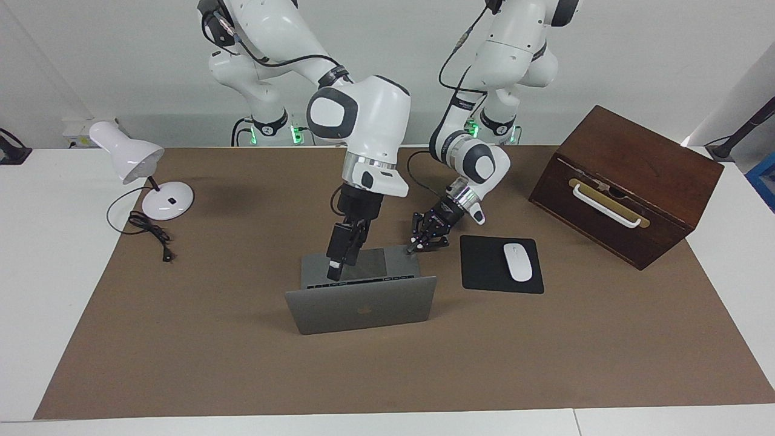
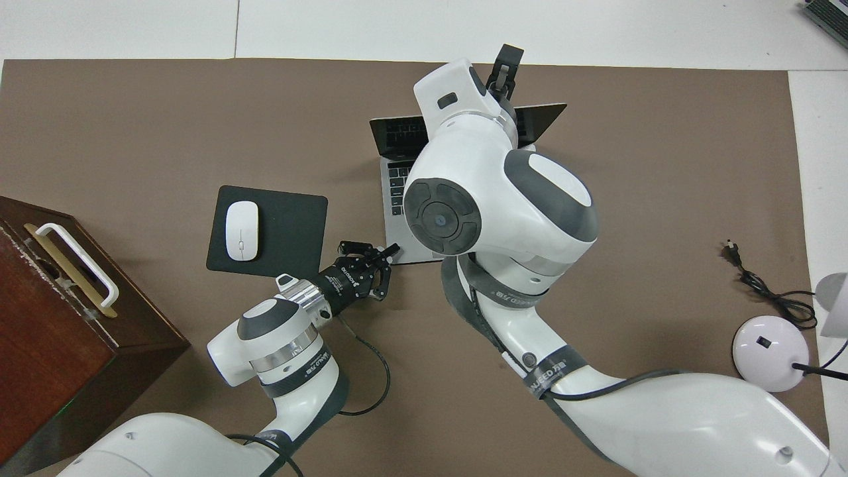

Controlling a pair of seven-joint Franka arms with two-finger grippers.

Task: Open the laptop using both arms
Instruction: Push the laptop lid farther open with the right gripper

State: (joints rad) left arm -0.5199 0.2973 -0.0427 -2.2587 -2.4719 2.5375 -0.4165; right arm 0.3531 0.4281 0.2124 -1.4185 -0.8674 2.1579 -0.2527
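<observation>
Mid-mat, laptop (image 1: 363, 309), screen robotward

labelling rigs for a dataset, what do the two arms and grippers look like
Both arms are glossy white with rounded housings, dark grey joint caps, black printed bands and loose black cables. The left gripper is small, black and built of links; the right gripper has long black fingers with pale tips.
</observation>
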